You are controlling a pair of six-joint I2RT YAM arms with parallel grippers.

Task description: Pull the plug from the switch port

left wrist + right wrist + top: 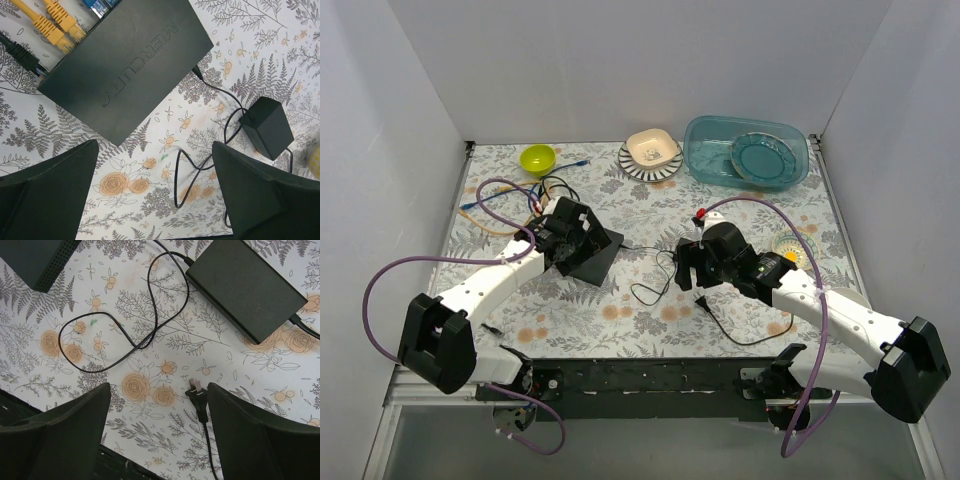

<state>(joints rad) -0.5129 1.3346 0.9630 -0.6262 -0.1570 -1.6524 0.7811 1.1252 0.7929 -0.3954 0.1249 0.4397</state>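
Your left gripper [155, 145] hovers spread, the switch [125, 65] just beyond its fingertips [85, 160] — probably to brace it; right gripper [159, 386] gapes empty too.

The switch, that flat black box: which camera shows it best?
The left wrist view: the switch fills much of the frame, lid lettering readable, yellow plugs at its far edge. The top view shows it small, partly under the left hand. The right wrist view catches only one corner.
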